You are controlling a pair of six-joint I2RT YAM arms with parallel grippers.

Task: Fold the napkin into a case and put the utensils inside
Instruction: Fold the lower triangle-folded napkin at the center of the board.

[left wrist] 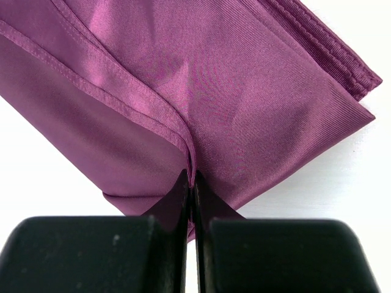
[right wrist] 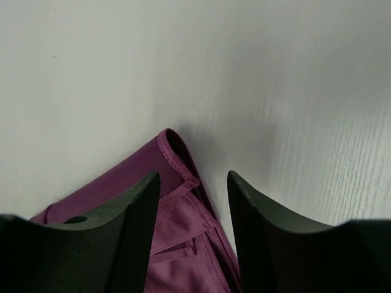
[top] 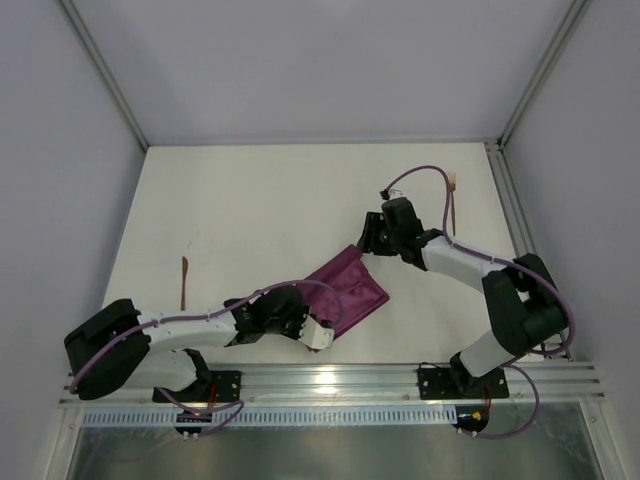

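Near the middle of the table (top: 250, 200), a little toward six o'clock, the napkin (top: 350, 285) lies folded into a layered rectangle, turned so its corners point like a diamond. At its six o'clock corner the left fingers (left wrist: 179, 204) are pressed together on a hemmed edge of the cloth. At its twelve o'clock corner the right fingers (right wrist: 137, 220) stand apart, straddling the corner and gripping nothing.

We judge this to be a folding step, with the pouch not yet ready for cutlery. To do it well, we would keep the left pinch firm on the hem and move it low and slowly, since the cloth looks glossy and likely to slide on the smooth top. The right arm should come straight onto the corner and close on it so it does not drag the layers out of line.

One copper utensil (top: 185, 282) lies at nine o'clock, well apart from the napkin; a second utensil (top: 455, 208) lies toward two o'clock, near the edge.

The table is white and matte with a faint grain. Pale walls (top: 300, 60) close three sides between metal posts, and a rail (top: 330, 380) at six o'clock carries both bases.
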